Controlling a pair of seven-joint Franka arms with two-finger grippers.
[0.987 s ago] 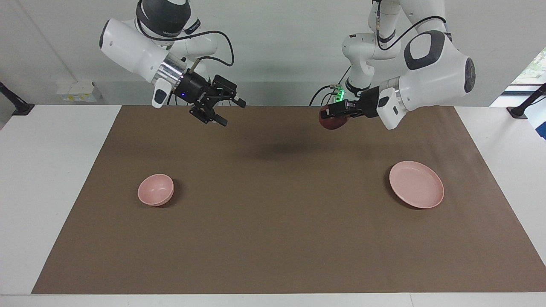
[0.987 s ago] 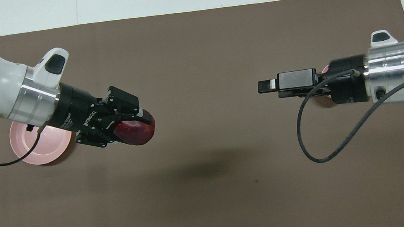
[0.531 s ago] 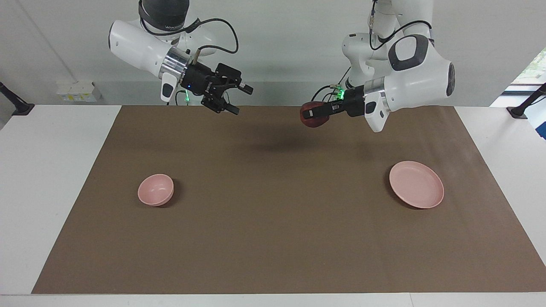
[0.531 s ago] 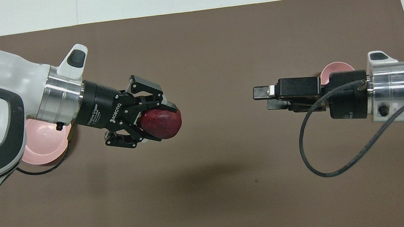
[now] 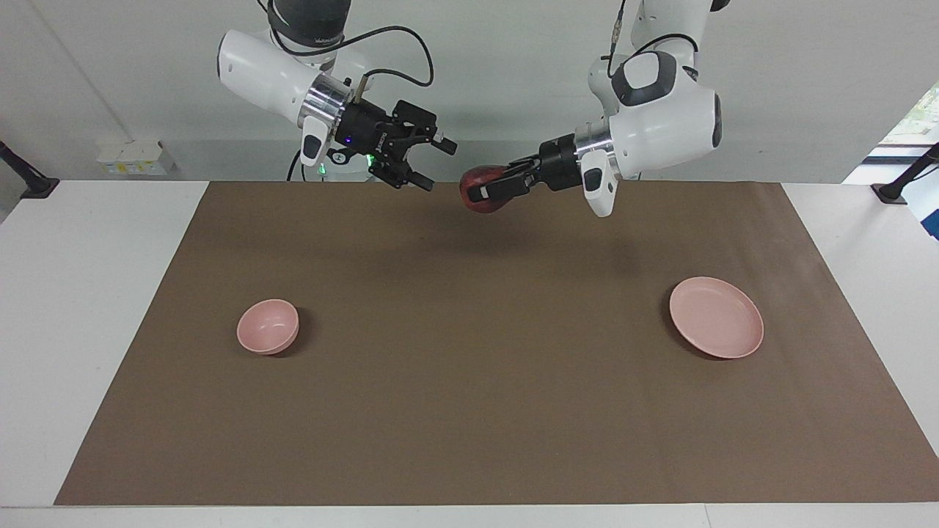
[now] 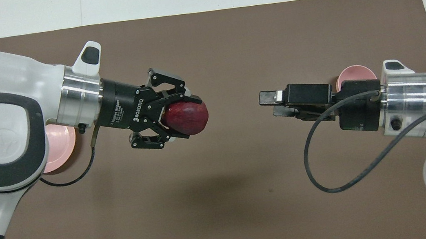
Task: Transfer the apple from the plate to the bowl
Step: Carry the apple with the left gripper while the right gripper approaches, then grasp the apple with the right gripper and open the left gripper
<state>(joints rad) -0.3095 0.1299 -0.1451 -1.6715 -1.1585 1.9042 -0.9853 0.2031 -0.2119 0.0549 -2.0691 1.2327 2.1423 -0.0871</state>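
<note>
Facing view first: the left claw (image 5: 490, 192) is clamped on the apple (image 5: 477, 189) and holds it up in the air over the middle of the brown mat (image 5: 469, 411), at the robots' edge of it. The right claw (image 5: 431, 163) hangs just beside it with its fingers spread wide and nothing in them, tips pointed at the fruit. Looks like a mid-air handoff to me. The plate (image 5: 716, 317) sits bare toward the left arm's end of the tabletop (image 5: 81, 293), and the bowl (image 5: 268, 326) sits toward the right arm's end, well apart from both claws.

Overhead view: the left claw (image 6: 180, 117) grips the apple (image 6: 186, 117) near its back half, so the front half sticks out free. That's handy. The right claw (image 6: 272, 103) faces it across a clear gap, roughly in line, and the bowl (image 6: 355, 75) peeks out from under the right wrist. The plate (image 6: 61, 145) is mostly hidden under the left arm.

My take on doing this well: bring the right fingers around the exposed half, turned so they don't clash with the left fingers. Close firmly before the left lets go, since a round apple can slip or roll.
</note>
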